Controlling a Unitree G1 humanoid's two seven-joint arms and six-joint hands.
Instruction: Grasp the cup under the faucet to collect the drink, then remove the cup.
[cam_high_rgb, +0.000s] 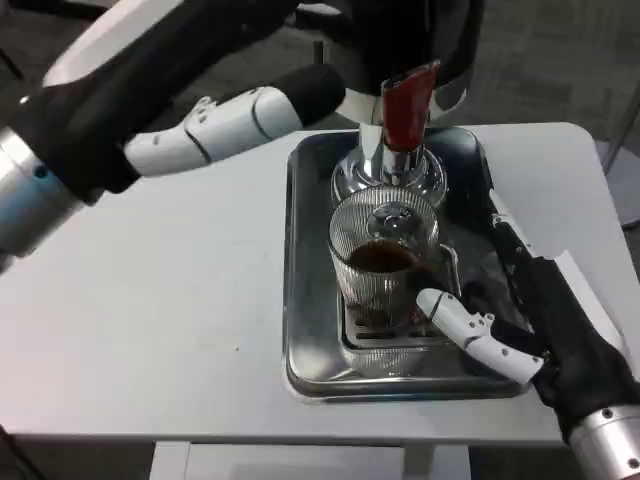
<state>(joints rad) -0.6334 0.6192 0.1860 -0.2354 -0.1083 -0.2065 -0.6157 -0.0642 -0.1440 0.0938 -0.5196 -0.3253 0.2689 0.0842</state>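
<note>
A ribbed clear glass cup (383, 268) stands on the drip grate of a metal tray (308, 260), right under the chrome faucet (385, 172) with its red tap handle (408, 108). Brown drink fills the cup's lower half. My right hand (545, 315) is open to the right of the cup: the thumb (455, 318) lies across its front and the fingers (505, 235) stretch forward well to its right. My left hand (235, 120) is raised over the table's left, fingers stretched towards the dispenser. Its dark fingertip ends just left of the red handle; whether they touch I cannot tell.
The dark dispenser body (400, 30) rises behind the tray. The white table (140, 300) spreads to the left and front, with its right edge close beside my right forearm. Grey floor lies beyond the table.
</note>
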